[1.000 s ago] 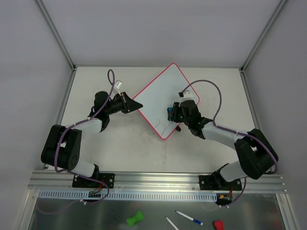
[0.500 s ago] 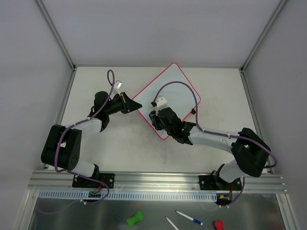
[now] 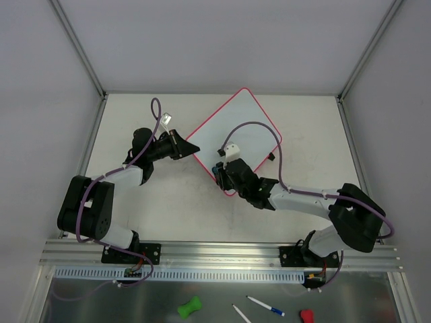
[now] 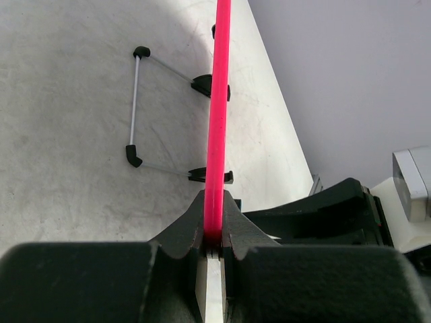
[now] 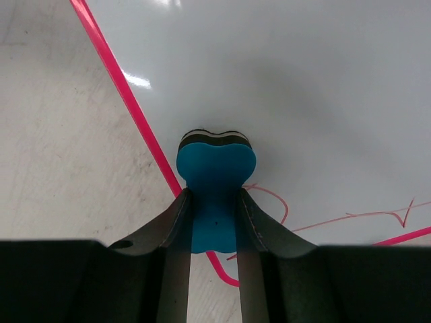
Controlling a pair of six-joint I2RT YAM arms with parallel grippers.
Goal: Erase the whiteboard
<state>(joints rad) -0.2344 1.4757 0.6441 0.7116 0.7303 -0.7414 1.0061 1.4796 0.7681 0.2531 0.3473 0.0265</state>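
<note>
Desk (image 3: 138, 118): pale, bordered by grey walls at the far and side edges; its surface shows on every side of the board, most widely toward the near edge and the left.

Whiteboard (image 3: 239, 128): held tilted at the centre-far part of the desk, turned corner-on like a diamond; far corner near the far edge of the desk; pink-red rim (image 4: 217, 121); two black clips (image 4: 210, 86) on one edge, with a thin wire bracket (image 4: 135, 101) joined to them; white face mostly plain; thin red scribbles (image 5: 350, 217) close to the near corner.

Left arm (image 3: 128, 173): reaches forward and inward, well above the desk; left jaws clenched on the board's left corner, the rim seen edge-on between them.

Right arm (image 3: 303, 197): stretched leftward across the near side of the board, wrist over the near-left edge; right jaws grasping a blue eraser (image 5: 215, 168); eraser tip set on the white face just inside the rim, with the scribbles just beside it.
</note>
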